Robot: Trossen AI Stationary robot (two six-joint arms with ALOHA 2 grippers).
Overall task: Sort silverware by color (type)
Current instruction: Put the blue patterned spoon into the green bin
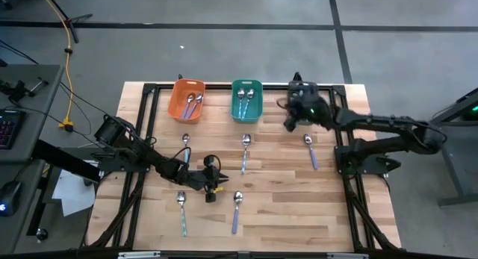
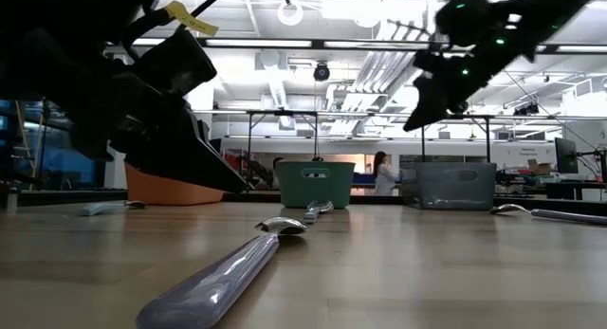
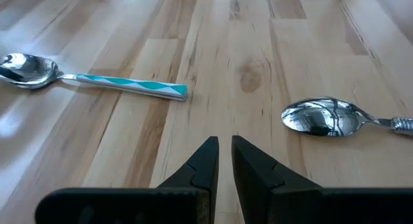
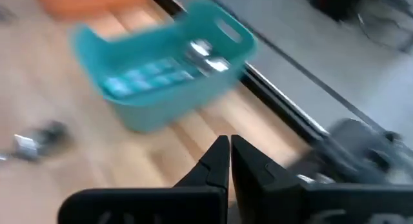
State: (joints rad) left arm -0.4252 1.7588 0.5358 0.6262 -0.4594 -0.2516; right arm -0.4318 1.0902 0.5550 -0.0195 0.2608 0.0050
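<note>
Five spoons lie loose on the wooden table (image 1: 284, 207), handles toward the near edge: teal ones (image 1: 181, 210) (image 1: 245, 151), purple ones (image 1: 236, 209) (image 1: 311, 151), and one (image 1: 186, 145) beside the left arm. The empty left gripper (image 1: 213, 183), fingers narrowly parted, hovers mid-table. The right gripper (image 1: 287, 125), closed and empty, hangs between the teal bin (image 1: 246, 101) and the grey bin (image 2: 455, 185).

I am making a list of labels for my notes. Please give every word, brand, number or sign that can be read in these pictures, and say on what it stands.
No text can be read in any view.
Yellow tag on the cable of the arm in the low view: it is too small to tell if it carries any writing.
White signs in the room behind the table: too small to read.
</note>
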